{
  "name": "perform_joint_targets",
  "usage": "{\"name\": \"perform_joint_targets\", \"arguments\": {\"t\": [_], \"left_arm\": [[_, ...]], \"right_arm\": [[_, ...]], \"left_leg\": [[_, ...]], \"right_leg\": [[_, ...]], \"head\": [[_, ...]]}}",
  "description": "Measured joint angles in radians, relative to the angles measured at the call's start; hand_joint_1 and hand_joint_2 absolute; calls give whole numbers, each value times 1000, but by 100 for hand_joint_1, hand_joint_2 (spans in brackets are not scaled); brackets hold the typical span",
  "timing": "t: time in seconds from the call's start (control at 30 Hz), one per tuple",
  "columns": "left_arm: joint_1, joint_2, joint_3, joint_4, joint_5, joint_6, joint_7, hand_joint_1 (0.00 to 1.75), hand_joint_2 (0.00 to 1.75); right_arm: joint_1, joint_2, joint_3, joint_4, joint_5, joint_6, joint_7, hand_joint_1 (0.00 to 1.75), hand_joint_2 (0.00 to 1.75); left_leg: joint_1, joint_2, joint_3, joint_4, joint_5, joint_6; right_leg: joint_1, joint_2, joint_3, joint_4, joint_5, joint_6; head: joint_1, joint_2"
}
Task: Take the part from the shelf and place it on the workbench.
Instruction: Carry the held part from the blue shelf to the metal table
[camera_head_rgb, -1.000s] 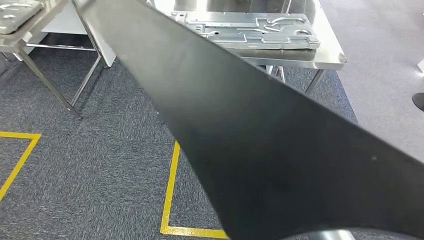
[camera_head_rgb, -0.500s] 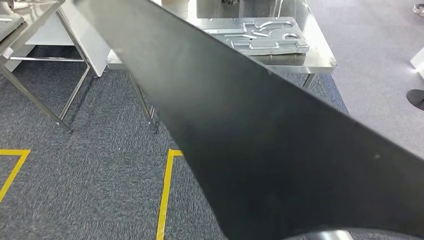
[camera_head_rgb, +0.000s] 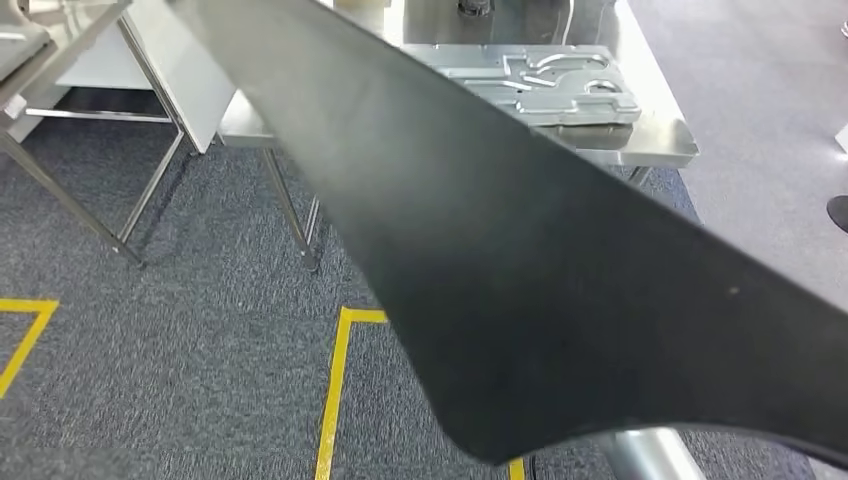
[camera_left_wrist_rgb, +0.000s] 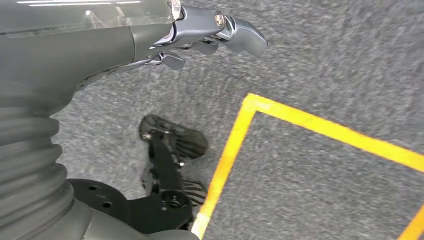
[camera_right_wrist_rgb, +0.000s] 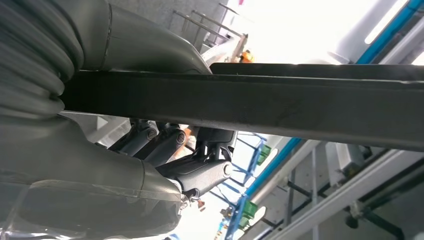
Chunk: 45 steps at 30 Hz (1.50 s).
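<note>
Half done, I'd say. The part (camera_head_rgb: 520, 260), a long flat black panel, is already off the shelf and in the air: it runs diagonally across the head view, from the far left down to the near right, hiding a lot of what's behind it. In the right wrist view the right hand (camera_right_wrist_rgb: 165, 145) grips it from the edge, thumb on one face and fingers (camera_right_wrist_rgb: 200, 172) curled against the other, so that grip looks solid enough.

The left hand (camera_left_wrist_rgb: 200, 35) hangs down over the grey carpet with nothing in it, fingers loosely bent but not closed on anything. So it's a one-handed carry.

What's left is the whole placing bit. The surface (camera_head_rgb: 660, 130), a steel bench, sits ahead past the panel, with a silver stamped plate (camera_head_rgb: 545, 85) already lying on it. The part is well apart from it, hovering over carpet and the yellow floor tape (camera_head_rgb: 335, 390). My guess: the robot has to close in on the surface, swing the panel level over a bare patch beside that plate, lower it and let go. With something this long held at one end, I'd watch the far tip near the other steel frame (camera_head_rgb: 70, 190) on the left.
</note>
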Motion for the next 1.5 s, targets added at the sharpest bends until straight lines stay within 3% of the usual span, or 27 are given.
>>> {"name": "perform_joint_targets", "arguments": {"t": [0.03,0.13,0.2,0.23,0.3,0.33,0.37,0.4,0.47,0.5,0.57,0.7,0.77,0.83,0.87,0.9,1.0,1.07,1.13,1.2,1.27,1.33,1.37,1.4,1.43,1.47,1.5], "left_arm": [[-2,0,1,0,0,0,-1,0,175],[-3,0,3,0,-2,0,-2,0,175],[-5,0,5,0,-4,0,-3,0,175],[-6,0,5,0,-4,0,-3,0,175],[-6,0,6,0,-6,0,-3,0,175],[-5,0,6,0,-7,1,-3,0,175],[-3,0,6,0,-7,1,-3,0,175],[-1,0,7,0,-8,1,-3,0,175],[-1,1,8,0,-9,1,-3,0,175],[-1,2,8,0,-10,1,-3,0,175],[-1,4,9,0,-12,1,-3,0,175],[1,4,10,0,-17,1,-5,0,175],[-2,4,10,0,-20,2,-6,0,175],[-4,4,10,0,-20,2,-6,0,175],[-3,4,11,0,-20,2,-6,0,175],[-2,4,12,0,-20,2,-7,0,175],[-1,4,13,0,-18,2,-8,0,175],[-2,4,14,0,-17,2,-11,0,175],[-3,4,14,0,-17,2,-12,0,175],[-4,4,14,0,-17,3,-13,0,175],[-6,4,14,0,-18,3,-13,0,175],[-4,4,15,0,-18,3,-14,0,175],[-1,4,15,0,-17,3,-14,0,175],[0,4,15,0,-17,3,-14,0,175],[1,4,15,0,-17,3,-14,0,175],[2,4,15,0,-16,3,-14,0,175],[3,4,16,0,-15,3,-14,0,175]], "right_arm": [[0,0,0,1,-1,0,0,175,175],[-1,1,-1,2,-2,-1,-1,175,175],[-5,3,-1,2,-3,-1,-2,175,175],[-8,4,-1,2,-3,-1,-2,175,175],[-10,6,-1,2,-4,-1,-3,175,175],[-10,6,-1,2,-4,-1,-3,175,175],[-10,7,-1,2,-5,-1,-3,175,175],[-10,7,-1,2,-5,-2,-3,175,175],[-11,8,-1,2,-5,-2,-3,175,175],[-12,9,-1,2,-6,-2,-3,175,175],[-14,11,-1,2,-6,-2,-3,175,175],[-17,11,-2,0,-8,-2,-2,175,175],[-20,11,-3,0,-9,-2,-3,175,175],[-20,11,-4,0,-11,-2,-3,175,175],[-19,11,-4,1,-12,-2,-2,175,175],[-18,11,-5,2,-12,-1,-2,175,175],[-19,11,-7,3,-14,-1,-2,175,175],[-19,11,-9,4,-15,-1,-2,175,175],[-19,11,-10,4,-15,-1,-1,175,175],[-20,11,-10,4,-16,-1,-1,175,175],[-23,12,-11,3,-17,-1,-1,175,175],[-23,13,-10,3,-18,-1,-1,175,175],[-22,13,-10,3,-18,-1,0,175,175],[-22,13,-10,3,-18,-1,0,175,175],[-21,13,-10,3,-18,-1,0,175,175],[-21,13,-10,3,-19,-1,0,175,175],[-21,13,-10,4,-19,-1,0,175,175]], "left_leg": [[0,0,5,-1,-7,-7],[0,3,14,4,-16,-27],[2,4,0,46,-32,-37],[3,3,-27,96,-51,-40],[3,3,-111,232,-100,-43],[3,3,-149,282,-116,-41],[3,3,-173,300,-114,-39],[2,3,-177,278,-88,-35],[-1,3,-142,149,8,-24],[-4,3,-125,89,35,-19],[-11,2,-109,31,50,-6],[-5,1,-79,11,57,14],[-2,1,-61,4,52,19],[-2,0,-51,3,41,20],[-2,0,-45,4,34,19],[-2,0,-35,4,26,17],[-3,-1,-1,4,-1,8],[-3,-1,10,0,-15,-4],[-5,0,18,4,-18,-18],[-4,0,12,43,-16,-26],[-1,0,-49,152,-40,-33],[0,0,-139,279,-96,-39],[0,0,-172,310,-119,-39],[0,0,-189,309,-123,-39],[0,0,-191,275,-105,-37],[0,0,-179,214,-62,-33],[-1,0,-165,143,1,-28]], "right_leg": [[3,-3,8,-33,18,-7],[7,-1,18,-46,20,-30],[5,2,34,-52,16,-43],[6,2,42,-54,13,-48],[10,3,51,-54,3,-56],[13,5,56,-54,-3,-58],[16,7,64,-54,-9,-59],[18,10,73,-54,-16,-59],[22,12,96,-54,-32,-58],[24,12,104,-54,-39,-56],[26,14,109,-52,-49,-46],[26,15,107,-13,-64,-22],[20,13,52,88,-109,-13],[14,12,-32,210,-153,-4],[11,12,-59,235,-153,1],[8,10,-69,223,-132,3],[8,3,-14,33,-4,-5],[14,-1,8,-38,26,-17],[17,0,15,-45,19,-31],[13,2,36,-54,15,-43],[11,2,60,-60,2,-53],[13,3,79,-61,-16,-58],[14,5,90,-60,-26,-59],[15,7,103,-60,-36,-58],[16,9,118,-60,-47,-57],[16,10,134,-60,-60,-55],[16,10,148,-61,-72,-53]], "head": [[-1,0],[-3,0],[-6,0],[-8,0],[-13,0],[-13,0],[-14,0],[-14,0],[-14,0],[-12,0],[-11,0],[-8,0],[-4,0],[-3,0],[-3,0],[-3,0],[-3,0],[-3,0],[-4,0],[-6,0],[-9,0],[-13,0],[-13,0],[-13,0],[-13,0],[-13,0],[-13,0]]}}
